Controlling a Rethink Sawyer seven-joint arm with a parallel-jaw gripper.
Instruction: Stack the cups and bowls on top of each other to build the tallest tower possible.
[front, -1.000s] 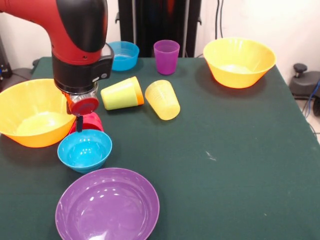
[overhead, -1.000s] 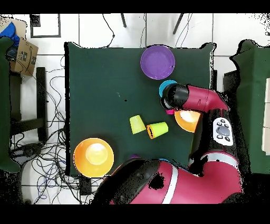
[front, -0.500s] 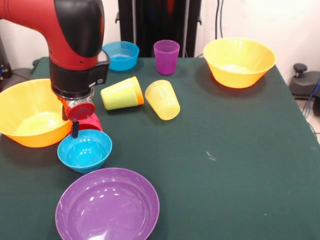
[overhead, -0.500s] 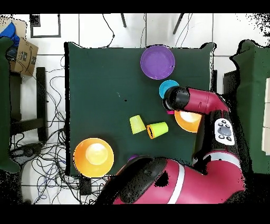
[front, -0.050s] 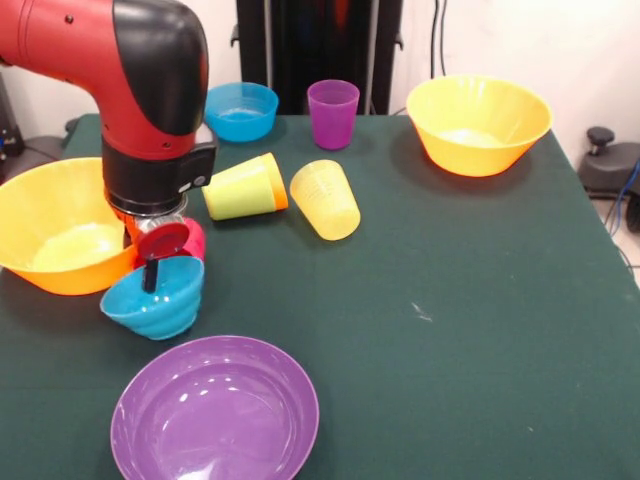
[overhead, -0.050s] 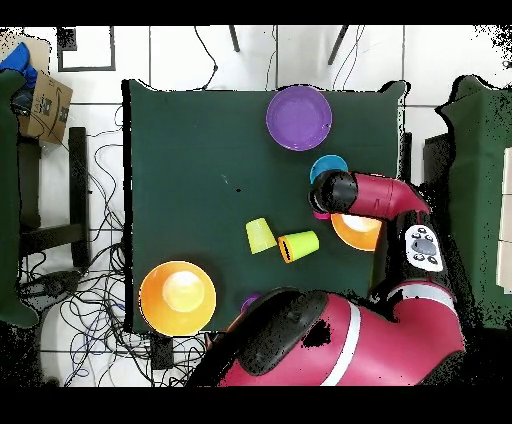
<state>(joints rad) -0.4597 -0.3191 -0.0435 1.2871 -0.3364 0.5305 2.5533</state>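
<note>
My gripper hangs at the front view's left. It is open at the far rim of the cyan bowl, with one dark finger inside the bowl. The bowl tilts, its right side raised off the cloth. Just behind the bowl stands the red cup, mostly hidden by the wrist. A large orange bowl sits beside it at the left. From overhead the wrist covers the gripper, and the cyan bowl shows beside it.
The wide purple bowl lies near the front edge. A lime green cup with an orange rim and a yellow cup lie on their sides mid-table. A blue bowl, purple cup and second orange bowl stand at the back.
The cyan bowl, flat on the cloth before, has tipped up and shifted left in the front view along with the gripper. The other cups and bowls have stayed put.
</note>
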